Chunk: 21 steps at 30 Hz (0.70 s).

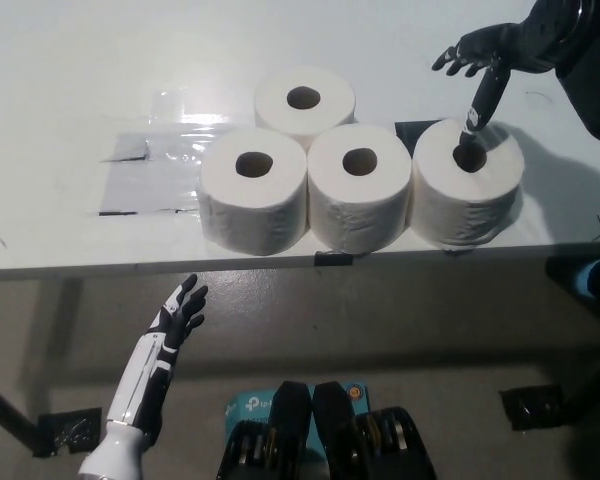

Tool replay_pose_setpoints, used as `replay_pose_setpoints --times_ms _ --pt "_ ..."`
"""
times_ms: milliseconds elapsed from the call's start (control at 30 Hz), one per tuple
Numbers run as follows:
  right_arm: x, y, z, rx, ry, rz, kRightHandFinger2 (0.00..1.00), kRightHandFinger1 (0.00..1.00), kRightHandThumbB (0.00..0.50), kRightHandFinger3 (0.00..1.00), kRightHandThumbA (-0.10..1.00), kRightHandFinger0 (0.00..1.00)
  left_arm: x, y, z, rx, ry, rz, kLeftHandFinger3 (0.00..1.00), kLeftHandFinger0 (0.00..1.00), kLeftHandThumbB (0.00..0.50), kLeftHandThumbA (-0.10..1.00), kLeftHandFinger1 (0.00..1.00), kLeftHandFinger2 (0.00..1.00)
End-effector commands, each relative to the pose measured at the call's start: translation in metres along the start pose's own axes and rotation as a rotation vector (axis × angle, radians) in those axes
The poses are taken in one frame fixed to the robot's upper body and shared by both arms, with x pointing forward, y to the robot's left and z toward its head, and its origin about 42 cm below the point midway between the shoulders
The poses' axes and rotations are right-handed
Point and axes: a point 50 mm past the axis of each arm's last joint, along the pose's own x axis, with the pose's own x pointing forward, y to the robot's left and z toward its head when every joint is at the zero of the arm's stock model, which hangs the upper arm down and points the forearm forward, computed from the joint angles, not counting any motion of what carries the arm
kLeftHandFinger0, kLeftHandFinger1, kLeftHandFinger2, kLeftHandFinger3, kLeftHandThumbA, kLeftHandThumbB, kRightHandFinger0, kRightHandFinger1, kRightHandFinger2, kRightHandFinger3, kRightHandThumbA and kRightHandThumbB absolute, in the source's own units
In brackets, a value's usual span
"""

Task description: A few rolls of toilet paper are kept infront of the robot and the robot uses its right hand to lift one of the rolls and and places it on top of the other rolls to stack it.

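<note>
Several white toilet paper rolls stand upright on the white table (70,70). Three form a front row: left roll (253,205), middle roll (360,205) and right roll (467,200). A fourth roll (305,98) stands behind them. My black right hand (490,55) hovers over the right roll, open with its fingers spread. One finger (475,110) points down, its tip at the rim of that roll's core hole. It grips nothing. My white left hand (180,308) rests open below the table's front edge at the lower left.
A clear plastic sheet (150,165) with dark tape marks lies on the table left of the rolls. A black tape square (410,129) shows behind the right roll. The front row stands close to the table's front edge (130,268). A teal box (248,405) lies on the floor.
</note>
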Motion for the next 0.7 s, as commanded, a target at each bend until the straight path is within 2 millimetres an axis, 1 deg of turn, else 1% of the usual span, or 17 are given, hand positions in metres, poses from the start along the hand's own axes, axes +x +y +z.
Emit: replay_pose_setpoints --times_ms 0,67,100,133,167,200,267,300,333,500,533,600,633,667 --pt "-0.017 -0.028 0.015 -0.058 -0.027 -0.089 1.00 1.00 0.358 1.00 1.00 1.00 0.005 0.001 0.016 0.002 -0.069 0.001 1.00 1.00 0.489 1.00 1.00 1.00" --pt "-0.017 -0.027 0.015 -0.068 -0.016 -0.090 1.00 1.00 0.366 1.00 1.00 1.00 0.005 0.002 0.016 0.002 -0.070 0.000 1.00 1.00 0.486 1.00 1.00 1.00" --pt "-0.016 -0.025 0.013 -0.083 -0.018 -0.085 1.00 1.00 0.357 1.00 1.00 1.00 0.005 0.001 0.016 0.005 -0.071 -0.002 1.00 1.00 0.483 1.00 1.00 1.00" --pt "-0.014 -0.024 0.012 -0.091 -0.006 -0.082 1.00 1.00 0.361 1.00 1.00 1.00 0.005 0.001 0.016 0.006 -0.071 -0.003 1.00 1.00 0.481 1.00 1.00 1.00" --pt "-0.013 -0.023 0.011 -0.097 0.003 -0.084 1.00 1.00 0.384 1.00 1.00 1.00 0.005 0.001 0.016 0.005 -0.074 -0.003 1.00 1.00 0.483 1.00 1.00 1.00" --pt "-0.013 -0.022 0.010 -0.102 0.012 -0.081 1.00 1.00 0.387 1.00 1.00 1.00 0.005 0.001 0.016 0.010 -0.076 -0.002 1.00 1.00 0.498 1.00 1.00 1.00" --pt "-0.012 -0.021 0.010 -0.100 0.004 -0.078 1.00 1.00 0.377 1.00 1.00 1.00 0.005 0.002 0.016 0.010 -0.078 -0.002 1.00 1.00 0.499 1.00 1.00 1.00" --pt "-0.012 -0.020 0.009 -0.091 0.005 -0.078 1.00 1.00 0.379 1.00 1.00 1.00 0.005 0.002 0.016 0.003 -0.079 -0.004 1.00 1.00 0.487 1.00 1.00 1.00" --pt "-0.012 -0.020 0.008 -0.079 -0.006 -0.072 1.00 1.00 0.358 1.00 1.00 1.00 0.006 0.002 0.017 0.002 -0.082 -0.007 1.00 1.00 0.467 1.00 1.00 1.00" --pt "-0.010 -0.018 0.006 -0.081 -0.017 -0.072 1.00 1.00 0.352 1.00 1.00 1.00 0.006 0.002 0.017 0.007 -0.078 -0.005 1.00 1.00 0.448 1.00 1.00 1.00" --pt "-0.009 -0.016 0.006 -0.077 -0.008 -0.079 1.00 1.00 0.353 1.00 1.00 1.00 0.006 0.002 0.018 0.005 -0.077 -0.005 1.00 1.00 0.472 1.00 1.00 1.00" --pt "-0.007 -0.014 0.005 -0.066 0.009 -0.072 1.00 1.00 0.363 1.00 1.00 1.00 0.006 0.002 0.018 0.005 -0.079 -0.004 1.00 1.00 0.494 1.00 1.00 1.00" --pt "-0.007 -0.014 0.005 -0.071 0.009 -0.069 1.00 1.00 0.361 1.00 1.00 1.00 0.006 0.002 0.018 0.006 -0.080 -0.004 1.00 1.00 0.491 1.00 1.00 1.00" --pt "-0.006 -0.012 0.005 -0.096 0.013 -0.067 1.00 1.00 0.357 1.00 1.00 1.00 0.006 0.002 0.017 0.006 -0.082 -0.004 1.00 1.00 0.478 1.00 1.00 1.00"
